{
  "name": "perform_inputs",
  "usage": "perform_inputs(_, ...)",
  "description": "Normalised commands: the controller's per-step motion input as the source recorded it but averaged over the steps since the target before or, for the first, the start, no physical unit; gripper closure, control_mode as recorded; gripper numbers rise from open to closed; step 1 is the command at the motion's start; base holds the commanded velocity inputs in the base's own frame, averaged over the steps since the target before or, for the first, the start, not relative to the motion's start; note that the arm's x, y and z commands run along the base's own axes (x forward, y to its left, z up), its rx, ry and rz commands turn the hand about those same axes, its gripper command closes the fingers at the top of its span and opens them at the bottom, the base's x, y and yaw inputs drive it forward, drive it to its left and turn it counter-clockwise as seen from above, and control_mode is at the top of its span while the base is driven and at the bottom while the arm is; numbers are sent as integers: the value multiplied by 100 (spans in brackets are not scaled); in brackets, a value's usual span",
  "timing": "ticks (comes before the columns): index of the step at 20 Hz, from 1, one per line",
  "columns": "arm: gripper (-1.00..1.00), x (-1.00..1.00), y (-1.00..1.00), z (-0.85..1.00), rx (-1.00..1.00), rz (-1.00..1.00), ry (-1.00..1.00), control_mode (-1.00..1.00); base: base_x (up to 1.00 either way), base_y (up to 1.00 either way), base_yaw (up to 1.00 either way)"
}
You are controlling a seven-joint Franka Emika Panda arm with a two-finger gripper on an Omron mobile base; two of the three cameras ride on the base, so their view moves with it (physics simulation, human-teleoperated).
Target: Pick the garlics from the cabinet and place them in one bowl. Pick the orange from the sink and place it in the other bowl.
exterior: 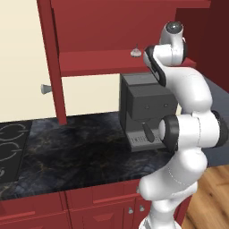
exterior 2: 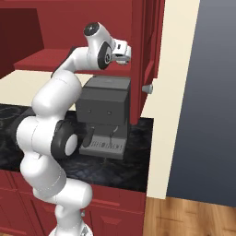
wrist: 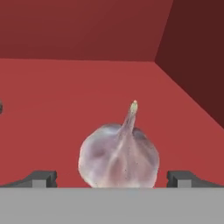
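**Garlic centred between open fingers, on cabinet shelf**

Garlic (wrist: 119, 157) looks light, firm, with papery skin, so probably a bit slick. Grip the fat bulb across its middle, not the pointed tip. It sits upright on the cabinet (exterior: 89, 27) shelf. Hand (wrist: 112, 178) fingers apart, one each side, not touching.

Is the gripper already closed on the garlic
No, the finger tips stand wide apart on either side of the garlic, not touching it.

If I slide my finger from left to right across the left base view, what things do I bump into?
Stove burners → round silver knob → red cabinet post → garlic on the shelf → coffee machine → white robot arm.
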Motion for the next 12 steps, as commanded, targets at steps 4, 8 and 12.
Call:
perform_inputs(4,-100,34,-6,-13,0,0,0,-100,0,0,0)
perform_inputs(8,-100,27,-10,-6,0,0,0,-100,0,0,0)
perform_inputs(12,100,19,-7,-7,0,0,0,-100,0,0,0)
